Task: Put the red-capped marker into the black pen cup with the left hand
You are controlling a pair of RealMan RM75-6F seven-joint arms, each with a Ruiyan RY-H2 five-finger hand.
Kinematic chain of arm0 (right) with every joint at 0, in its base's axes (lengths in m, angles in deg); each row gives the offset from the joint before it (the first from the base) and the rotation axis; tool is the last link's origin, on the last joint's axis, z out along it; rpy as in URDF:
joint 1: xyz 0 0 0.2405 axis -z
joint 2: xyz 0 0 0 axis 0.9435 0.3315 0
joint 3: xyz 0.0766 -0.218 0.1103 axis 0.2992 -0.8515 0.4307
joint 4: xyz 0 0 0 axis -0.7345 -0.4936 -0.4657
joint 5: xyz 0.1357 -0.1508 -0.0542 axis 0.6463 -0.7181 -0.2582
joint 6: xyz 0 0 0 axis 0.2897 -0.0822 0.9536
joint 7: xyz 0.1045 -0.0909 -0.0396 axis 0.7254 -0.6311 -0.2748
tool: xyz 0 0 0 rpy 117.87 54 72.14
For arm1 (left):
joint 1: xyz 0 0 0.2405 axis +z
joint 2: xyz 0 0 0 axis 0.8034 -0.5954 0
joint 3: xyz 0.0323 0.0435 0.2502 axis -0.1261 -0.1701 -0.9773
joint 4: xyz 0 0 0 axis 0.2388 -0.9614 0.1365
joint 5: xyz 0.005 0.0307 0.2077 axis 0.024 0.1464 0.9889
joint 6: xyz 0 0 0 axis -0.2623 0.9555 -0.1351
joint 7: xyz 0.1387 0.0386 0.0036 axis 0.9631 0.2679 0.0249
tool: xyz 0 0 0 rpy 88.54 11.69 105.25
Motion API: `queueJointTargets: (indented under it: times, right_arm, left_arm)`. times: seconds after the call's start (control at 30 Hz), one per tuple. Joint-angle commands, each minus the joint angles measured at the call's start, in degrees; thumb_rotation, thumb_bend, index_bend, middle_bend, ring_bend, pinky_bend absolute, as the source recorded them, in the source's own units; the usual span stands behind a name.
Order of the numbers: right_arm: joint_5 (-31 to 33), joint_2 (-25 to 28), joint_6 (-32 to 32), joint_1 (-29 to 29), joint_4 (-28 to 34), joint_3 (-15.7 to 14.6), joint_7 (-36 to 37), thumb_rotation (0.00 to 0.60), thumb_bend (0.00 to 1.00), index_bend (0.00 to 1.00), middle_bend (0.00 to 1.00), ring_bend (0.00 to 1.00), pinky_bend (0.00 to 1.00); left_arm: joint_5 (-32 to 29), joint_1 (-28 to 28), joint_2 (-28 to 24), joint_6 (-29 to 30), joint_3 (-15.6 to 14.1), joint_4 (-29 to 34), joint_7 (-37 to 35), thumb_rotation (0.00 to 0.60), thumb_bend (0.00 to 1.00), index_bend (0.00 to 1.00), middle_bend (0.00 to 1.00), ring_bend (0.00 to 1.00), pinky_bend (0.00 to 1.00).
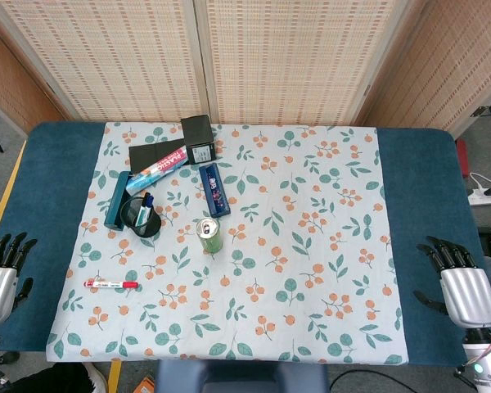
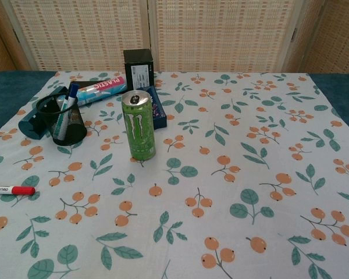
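The red-capped marker [image 1: 111, 284] lies flat on the floral cloth near its front left corner, cap pointing right; the chest view shows the red-capped marker [image 2: 10, 190] at the left edge. The black mesh pen cup [image 1: 141, 217] stands upright behind it, holding a blue pen; in the chest view the pen cup [image 2: 61, 120] is at upper left. My left hand [image 1: 3, 274] hovers open off the cloth's left side, well left of the marker. My right hand [image 1: 458, 278] is open at the far right edge. Neither hand shows in the chest view.
A green energy drink can [image 1: 210, 235] stands right of the cup. Behind the cup lie a teal box [image 1: 116, 200], a box marked "PLASTIC", a dark blue box [image 1: 214, 189] and a black box [image 1: 198, 139]. The blue table [image 1: 57, 164] shows beyond the cloth.
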Motion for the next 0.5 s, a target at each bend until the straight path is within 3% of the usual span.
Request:
queueJointTargets:
  times: [0.03, 0.5]
  right_arm:
    - [0.02, 0.03, 0.1, 0.06, 0.01, 0.01, 0.04, 0.6, 0.04, 0.23, 0.13, 0.14, 0.18]
    - [0.33, 0.02, -0.02, 0.03, -0.12, 0.15, -0.03, 0.6, 0.04, 0.23, 0.13, 0.14, 0.18]
  left_arm:
    - [-0.04, 0.0, 0.01, -0.03, 0.0, -0.01, 0.06, 0.6, 0.36, 0.16, 0.05, 0.02, 0.15]
    - [-0.11, -0.11, 0.18, -0.24, -0.03, -0.21, 0.02, 0.6, 0.36, 0.16, 0.05, 0.02, 0.15]
